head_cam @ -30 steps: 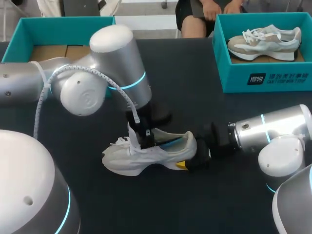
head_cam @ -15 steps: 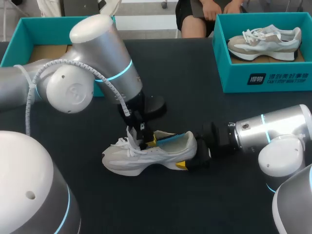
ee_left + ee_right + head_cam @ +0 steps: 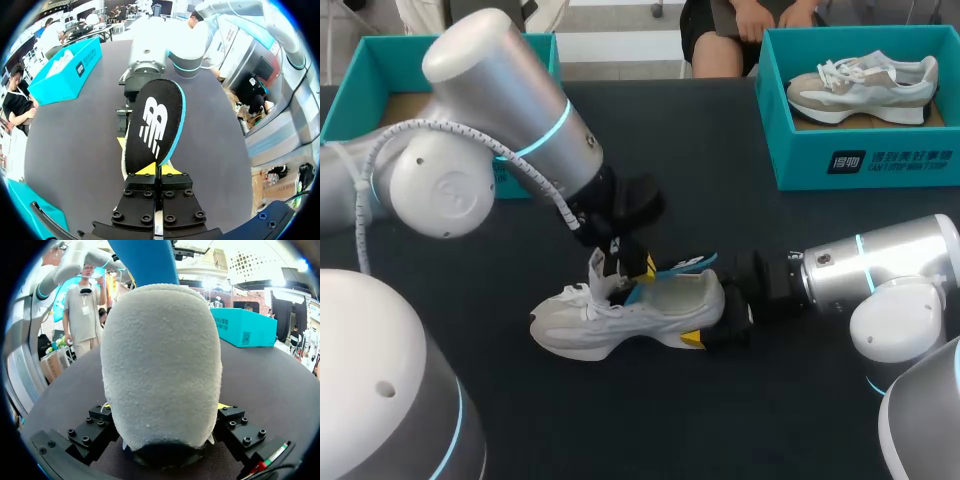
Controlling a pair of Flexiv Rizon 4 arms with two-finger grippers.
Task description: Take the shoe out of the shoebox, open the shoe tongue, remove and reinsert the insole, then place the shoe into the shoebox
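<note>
The left gripper [image 3: 160,169] pinches the insole [image 3: 155,122], which slants up along the shoe [image 3: 620,318]; the right gripper [image 3: 165,407] clamps the heel.

Black table [image 3: 720,200], far-right teal box [image 3: 880,165], spare pale sneaker [image 3: 860,85] lying inside it

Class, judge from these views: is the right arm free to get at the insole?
Probably not: the right gripper is shut on the heel of the shoe, and the left gripper holds the insole.
</note>
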